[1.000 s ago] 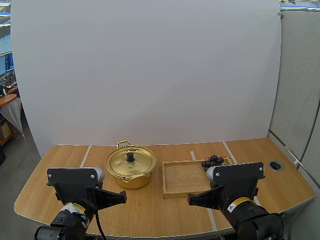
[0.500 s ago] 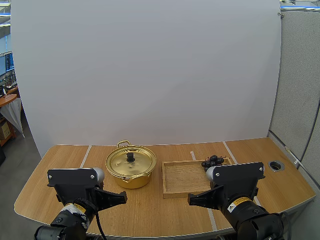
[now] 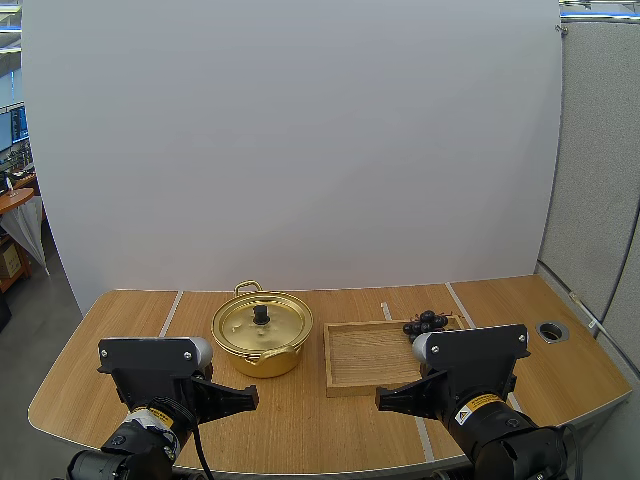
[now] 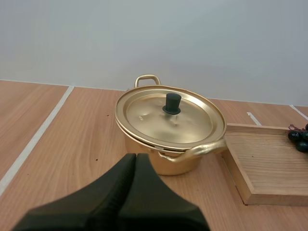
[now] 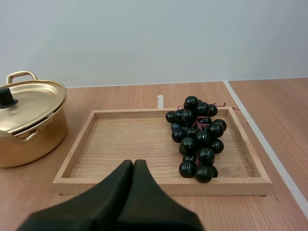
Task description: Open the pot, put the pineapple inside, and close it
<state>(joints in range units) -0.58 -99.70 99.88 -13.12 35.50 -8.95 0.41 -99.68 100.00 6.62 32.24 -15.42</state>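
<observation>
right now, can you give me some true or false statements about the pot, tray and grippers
The lid sits on the pot. True.
The grapes lie in the wooden tray. True.
The left gripper holds the lid. False: it is shut on nothing, short of the pot.
The right gripper is open. False: its fingers lie together, shut.
The wooden tray holds a pineapple. False: it holds grapes.

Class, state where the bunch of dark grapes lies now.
In the high view, the bunch of dark grapes lies in the far right corner of the shallow wooden tray, right of the lidded gold metal pot.
</observation>
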